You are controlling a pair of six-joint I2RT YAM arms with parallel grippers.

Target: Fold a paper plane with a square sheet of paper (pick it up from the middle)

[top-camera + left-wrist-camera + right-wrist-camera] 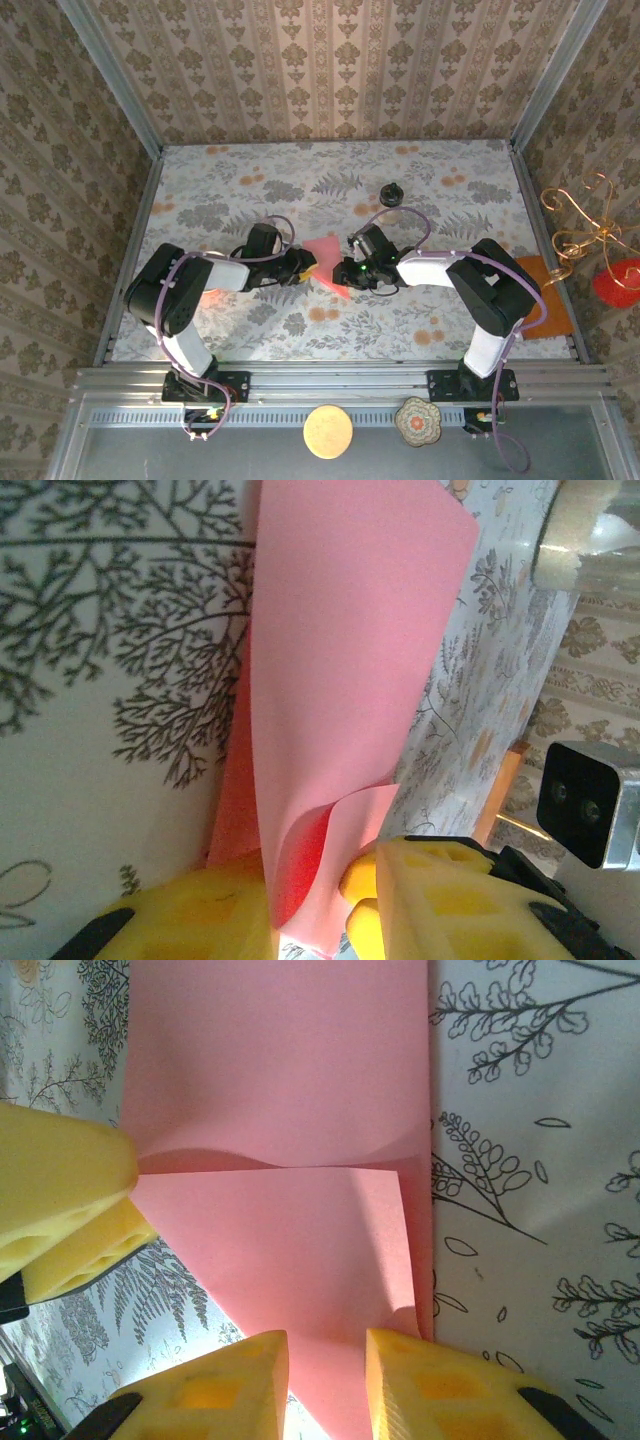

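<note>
Floral table (450,200), top cam: paper (328,262) mid-table btwn L gripper (308,266) and R gripper (348,270). L wrist: jaws closing around its curled fold. R wrist: jaws narrow astride an edge, grip unclear; light, floppy, so I'd hold near creases.

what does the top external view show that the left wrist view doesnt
From above: the left pincer and right pincer meeting mid-table, a small dark-lidded jar behind them, an orange sheet at the right edge of the table. From the left wrist: the square sheet of paper up close, a lower flap curling over between the yellow fingers, and a grey camera box to the right. Both: the pink paper, the left pincer, the floral table.
</note>
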